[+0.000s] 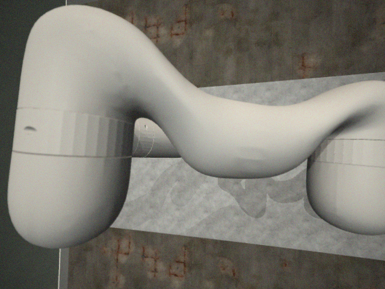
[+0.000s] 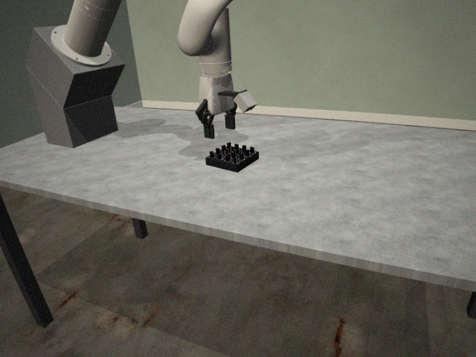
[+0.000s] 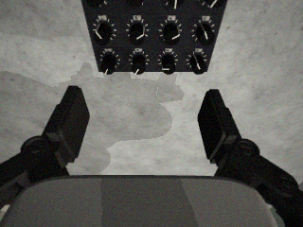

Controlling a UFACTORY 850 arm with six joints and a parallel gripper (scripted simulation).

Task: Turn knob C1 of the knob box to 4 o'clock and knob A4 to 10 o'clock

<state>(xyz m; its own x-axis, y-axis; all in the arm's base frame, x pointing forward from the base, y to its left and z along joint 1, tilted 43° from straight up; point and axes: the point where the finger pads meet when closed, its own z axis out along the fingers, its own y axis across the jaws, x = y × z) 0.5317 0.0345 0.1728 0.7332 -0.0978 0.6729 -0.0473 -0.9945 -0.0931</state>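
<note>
Knob labels [image 3: 136,17] too small to read.

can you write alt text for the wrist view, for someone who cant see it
Open black gripper, its fingers apart over a pale table. Beyond them, at the top edge, part of a dark knob box shows rows of four black knobs with white lines.

From above, our top view looks steeply down on the arm [image 1: 248,139] [image 2: 215,34], closest. Our exterior view, farthest, faces the fingers [image 2: 208,130] from across the table [image 2: 268,199] [image 3: 142,109]. Our wrist view looks out between them, sharing the knob box [image 2: 222,165] [image 3: 153,47] ahead.
</note>
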